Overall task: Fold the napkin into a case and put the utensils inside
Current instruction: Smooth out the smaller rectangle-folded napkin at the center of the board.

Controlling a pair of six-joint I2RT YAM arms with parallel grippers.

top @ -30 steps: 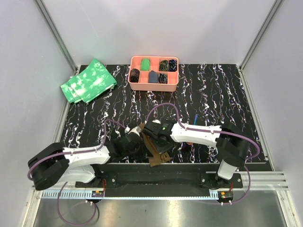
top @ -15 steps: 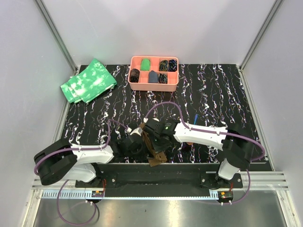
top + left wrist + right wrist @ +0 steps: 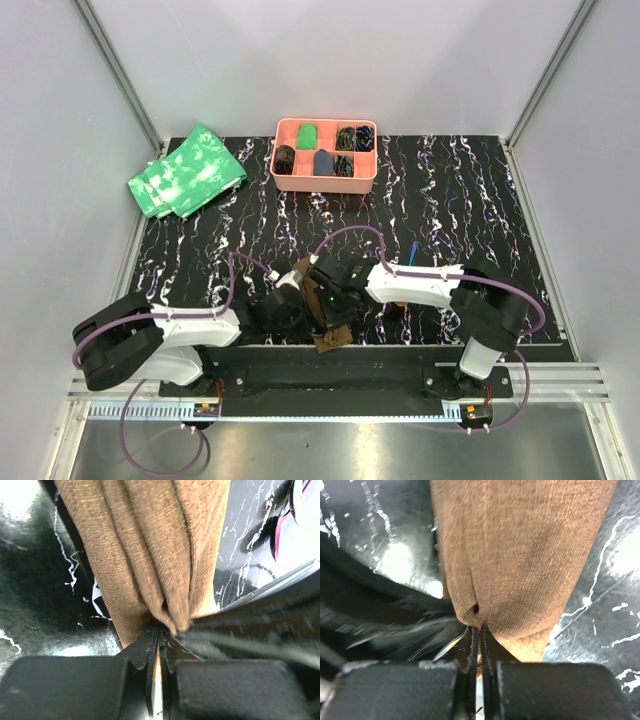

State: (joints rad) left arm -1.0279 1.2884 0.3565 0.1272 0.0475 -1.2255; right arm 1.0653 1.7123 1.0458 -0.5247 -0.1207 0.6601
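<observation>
Napkin (image 3: 150, 545), bunched into folds, is pinched by the left claw (image 3: 158, 632) and the right claw (image 3: 479, 630) alike.

napkin (image 3: 333, 338): near edge, centre | tray (image 3: 325, 182): far behind | cloths (image 3: 190, 170): far left

A pink compartment tray (image 3: 325, 183) sits at the far edge of the black marbled mat (image 3: 450, 190) (dark items fill its sections). Green mottled cloths (image 3: 188, 170) lie stacked far left.
</observation>
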